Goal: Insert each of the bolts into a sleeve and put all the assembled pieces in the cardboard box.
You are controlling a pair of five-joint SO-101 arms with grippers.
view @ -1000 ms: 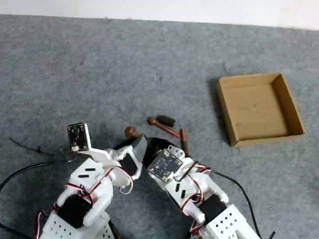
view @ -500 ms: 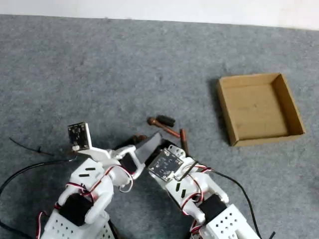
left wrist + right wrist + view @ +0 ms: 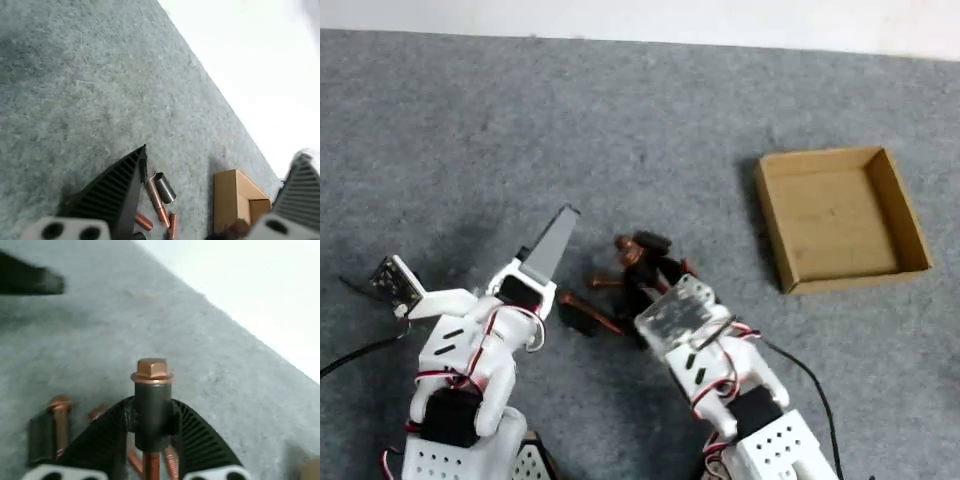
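Observation:
My right gripper [image 3: 152,409] is shut on a dark sleeve [image 3: 152,415] with a copper bolt [image 3: 152,369] standing out of its far end. In the high view the right gripper [image 3: 638,280] hovers over the pile of parts at mid-table. Beside it lies another sleeve with a bolt next to it [image 3: 50,427], also seen from above [image 3: 582,312]. A loose sleeve [image 3: 164,187] and loose bolts [image 3: 156,197] lie farther on. My left gripper [image 3: 222,157] is open and holds nothing; from above it [image 3: 546,244] stands left of the pile. The cardboard box [image 3: 840,215] sits at the right.
Grey carpet covers the table, with open room at the back and left. The two arm bases [image 3: 460,420] stand well apart at the front edge. A black cable [image 3: 350,350] trails at the front left. The box's near wall [image 3: 227,200] faces the pile.
The left arm swung left, away from the right gripper, and its gripper opened. The right arm moved forward over the parts with the sleeved bolt held. A sleeve with a bolt now lies between the arms.

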